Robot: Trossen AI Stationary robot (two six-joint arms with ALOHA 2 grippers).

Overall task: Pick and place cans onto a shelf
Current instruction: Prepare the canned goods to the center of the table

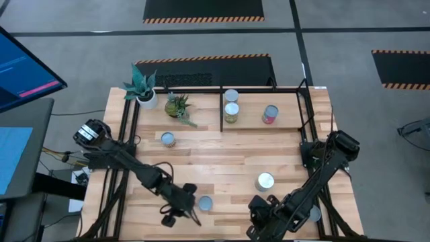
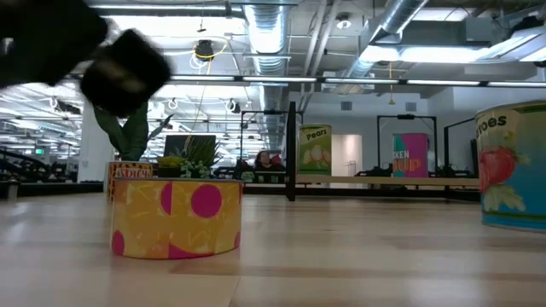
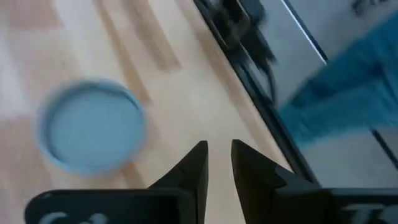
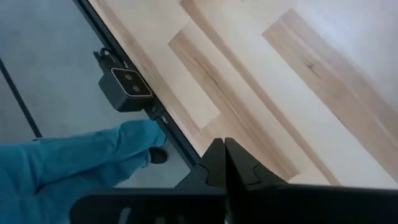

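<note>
Grey floor with black-and-orange striped mats (image 1: 203, 9) surrounds your light wood desk (image 1: 222, 161).

On the desk's far side you have the shelf (image 1: 265, 107), a bay of thin black bars, with three cans in it: two near its left post (image 1: 231, 106) and a pink-red one (image 1: 270, 114) further right.

Two small potted plants (image 1: 142, 86) stand left of the shelf, with a lone can (image 1: 168, 139) just in front of them.

Your left pincer (image 1: 190, 216) sits at the near edge, its fingers (image 3: 193, 168) slightly parted and holding nothing, right beside a blue-grey-topped can (image 1: 205, 203).

Your right pincer (image 1: 252, 232) waits clenched and empty at the near edge, with a silver-topped can (image 1: 265, 181) standing a little beyond it.
</note>
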